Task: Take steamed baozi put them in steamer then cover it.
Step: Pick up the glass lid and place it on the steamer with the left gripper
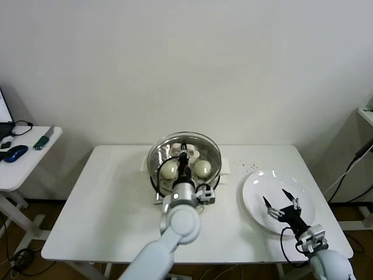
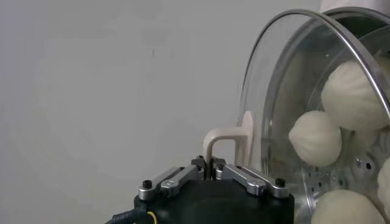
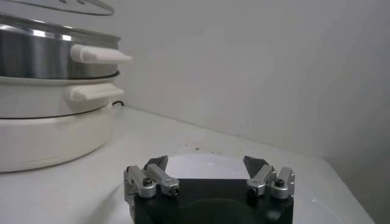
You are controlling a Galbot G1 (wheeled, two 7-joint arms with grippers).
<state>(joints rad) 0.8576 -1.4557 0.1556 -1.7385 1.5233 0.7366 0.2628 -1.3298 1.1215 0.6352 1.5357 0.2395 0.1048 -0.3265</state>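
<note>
White table (image 1: 111, 192): steamer (image 1: 213, 169) holds baozi (image 1: 202, 168); left gripper (image 1: 183, 156) grips cover (image 1: 169, 144) (right gripper (image 1: 281, 201) spread, empty).

Head view high, looking down; wrist views low, close; all share steamer (image 1: 185, 163).

The steamer (image 1: 184, 165) stands at the centre of the head view, and the way into it from above is blocked by the cover (image 1: 185, 153), held over it by the left gripper (image 1: 183, 156), whose fingers are clamped on the white handle (image 2: 228, 141). The left arm fills the strip below the steamer, down to the bottom edge. In the lower right, the right gripper (image 1: 281, 203), fingers spread, hangs over the white plate (image 1: 278, 200). The white table (image 1: 111, 198) lies bare in the left of the frame, and a narrow open lane runs between steamer and plate.
</note>
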